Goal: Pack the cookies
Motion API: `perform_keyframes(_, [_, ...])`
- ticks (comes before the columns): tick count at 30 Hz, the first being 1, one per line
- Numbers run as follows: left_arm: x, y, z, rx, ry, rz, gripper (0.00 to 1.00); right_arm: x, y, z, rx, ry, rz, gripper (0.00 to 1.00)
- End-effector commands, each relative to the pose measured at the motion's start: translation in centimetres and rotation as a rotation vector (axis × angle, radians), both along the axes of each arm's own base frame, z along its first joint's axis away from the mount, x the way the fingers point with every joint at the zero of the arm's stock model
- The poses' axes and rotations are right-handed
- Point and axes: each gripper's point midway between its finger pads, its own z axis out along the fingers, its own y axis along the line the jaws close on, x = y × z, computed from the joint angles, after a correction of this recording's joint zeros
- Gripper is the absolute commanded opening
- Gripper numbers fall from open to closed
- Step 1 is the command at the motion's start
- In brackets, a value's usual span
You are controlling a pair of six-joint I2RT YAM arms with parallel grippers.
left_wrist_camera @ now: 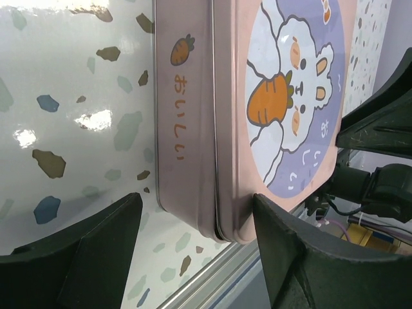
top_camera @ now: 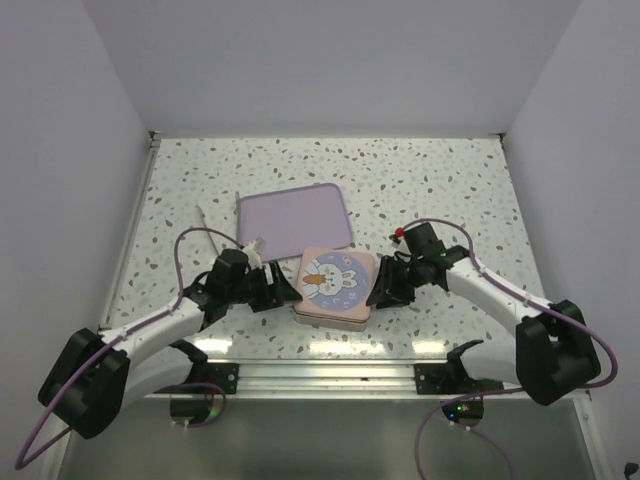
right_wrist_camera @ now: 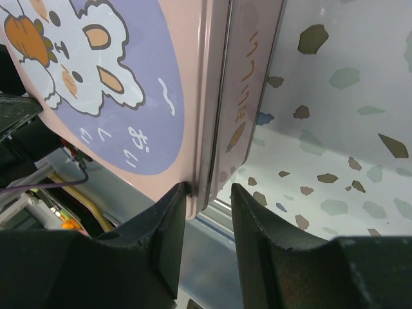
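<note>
No cookies show, so I judge them inside the closed pink rabbit tin (top_camera: 337,286) at the table's (top_camera: 430,180) front: stiff, slick, best held by opposite walls; my left gripper (left_wrist_camera: 193,222) gapes round one corner, my right gripper (right_wrist_camera: 209,199) sits narrowly parted at its rim, and I cannot tell whether it is clamped.

Pink rabbit-lid tin (top_camera: 337,286), lid on, sits mid front edge of speckled counter (top_camera: 450,180). Lavender tray (top_camera: 294,219) just behind it, centre.

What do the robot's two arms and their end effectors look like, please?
The left arm and right arm have white links, black joints and a looping purple cable each. The left end effector and right end effector are matte black with thick wedge-shaped fingers.
</note>
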Motion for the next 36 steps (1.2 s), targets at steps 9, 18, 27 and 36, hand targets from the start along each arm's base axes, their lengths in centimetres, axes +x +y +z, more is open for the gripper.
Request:
perform_keyframes(9, [-1.9, 0.4, -0.1, -0.017, 0.015, 0.014, 0.72, -1.7, -0.1, -0.2, 0.007, 0.004, -0.011, 0.37])
perform_keyframes(18, [-2.8, 1.1, -0.6, -0.01, 0.028, 0.044, 0.7, -1.7, -0.3, -0.2, -0.004, -0.005, -0.012, 0.37])
perform_keyframes(27, [-3.0, 1.7, -1.0, 0.013, 0.039, 0.064, 0.69, 0.3, -1.8, 5.5, -0.091, -0.164, -0.018, 0.37])
perform_keyframes(36, [-4.1, 2.8, -2.8, 0.062, 0.102, 0.093, 0.65, 4.0, 2.2, 11.1, 0.106, -0.273, -0.013, 0.26])
